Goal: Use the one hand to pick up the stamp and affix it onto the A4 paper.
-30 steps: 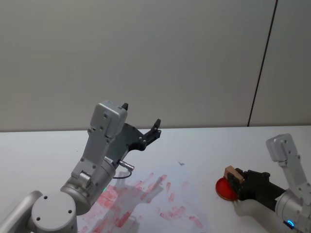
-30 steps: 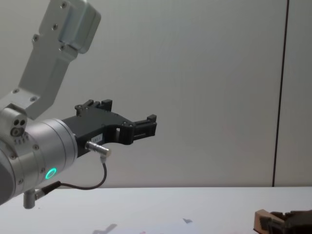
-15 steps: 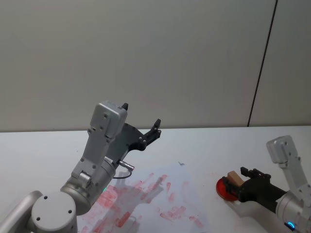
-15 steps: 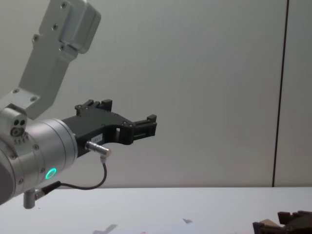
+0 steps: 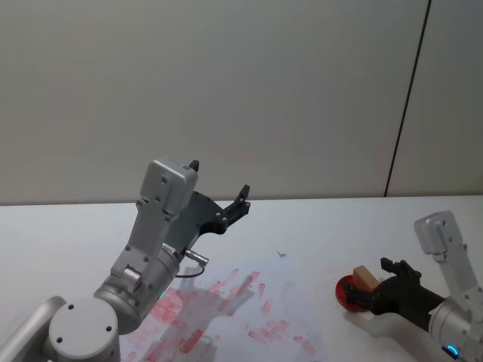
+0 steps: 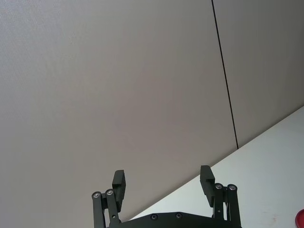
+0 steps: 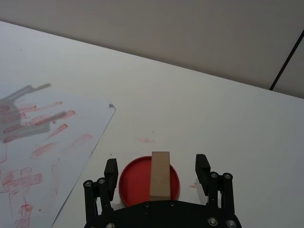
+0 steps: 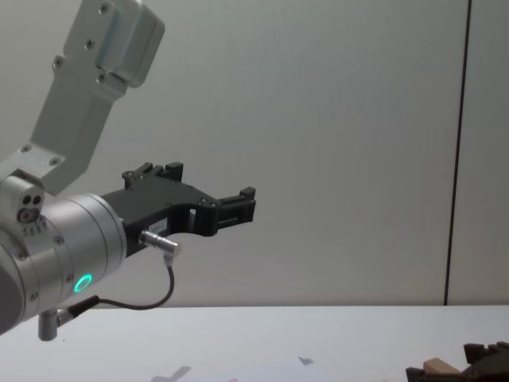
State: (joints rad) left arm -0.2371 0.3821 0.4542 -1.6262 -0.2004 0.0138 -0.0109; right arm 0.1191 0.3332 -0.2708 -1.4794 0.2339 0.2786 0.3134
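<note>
Resting on red pad [image 7: 148, 184]: light-brown wooden stamp [image 7: 160, 175], right fingers [image 7: 202, 167] apart.

The worktop [image 5: 317, 226] is a plain white surface running back to a pale grey wall. Toward its left lies the A4 paper [image 5: 256, 302] — flat, covered with red smears and print marks, one far corner slightly upturned. To the right of the sheet, apart from its edge, sits a round red ink pad [image 7: 137, 183], and the stamp [image 7: 160, 175] rests on that pad. A few faint red marks dot the bare surface near the pad — just beside it.
</note>
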